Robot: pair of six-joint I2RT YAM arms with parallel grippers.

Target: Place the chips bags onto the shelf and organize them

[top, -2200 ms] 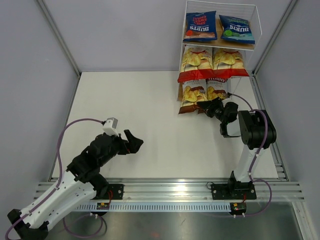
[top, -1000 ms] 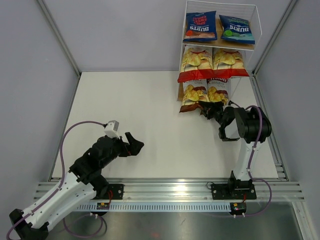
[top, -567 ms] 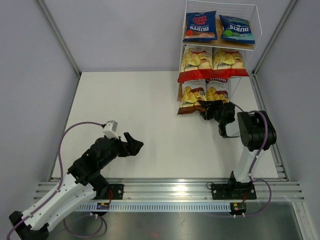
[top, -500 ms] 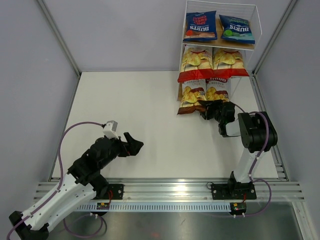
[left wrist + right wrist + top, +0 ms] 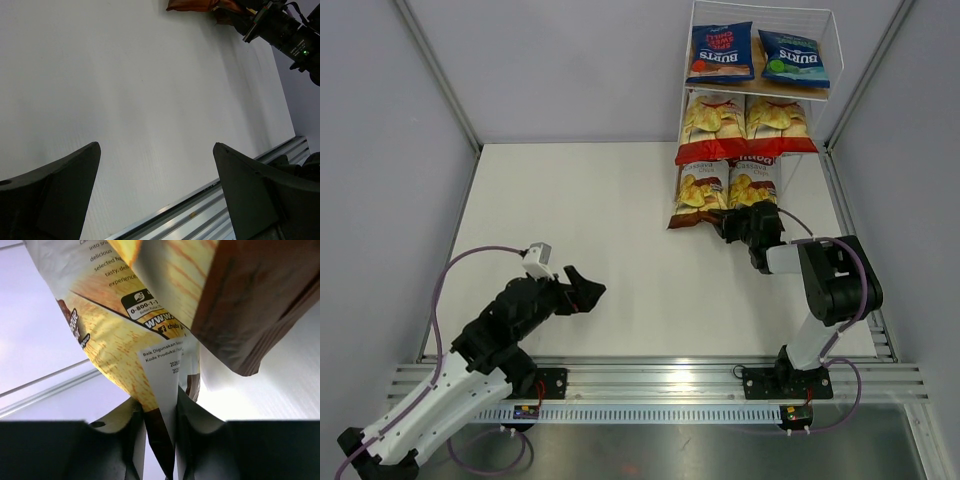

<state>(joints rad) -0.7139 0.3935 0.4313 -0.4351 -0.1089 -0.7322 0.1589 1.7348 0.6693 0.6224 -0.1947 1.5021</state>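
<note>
Pinching a brown bag (image 5: 115, 340) by its bottom seam at the shelf (image 5: 790, 92) foot, right gripper (image 5: 160, 425) was clamped narrow | left gripper (image 5: 155, 150) gaped wide, well off the shelf, touching nothing.

A shelf (image 5: 757, 72) stands at the far right corner of the table (image 5: 600, 210), with chips bags side by side in pairs: Burts bags (image 5: 721, 52) on top, the middle pair (image 5: 710, 125) below, the bottom pair (image 5: 756, 183) lowest (its left bag (image 5: 698, 195) leans forward onto the table). The right gripper (image 5: 738, 222), just in front, pinches that left bag's lower edge. The left gripper (image 5: 582, 290) hovers at near left, well apart.
</note>
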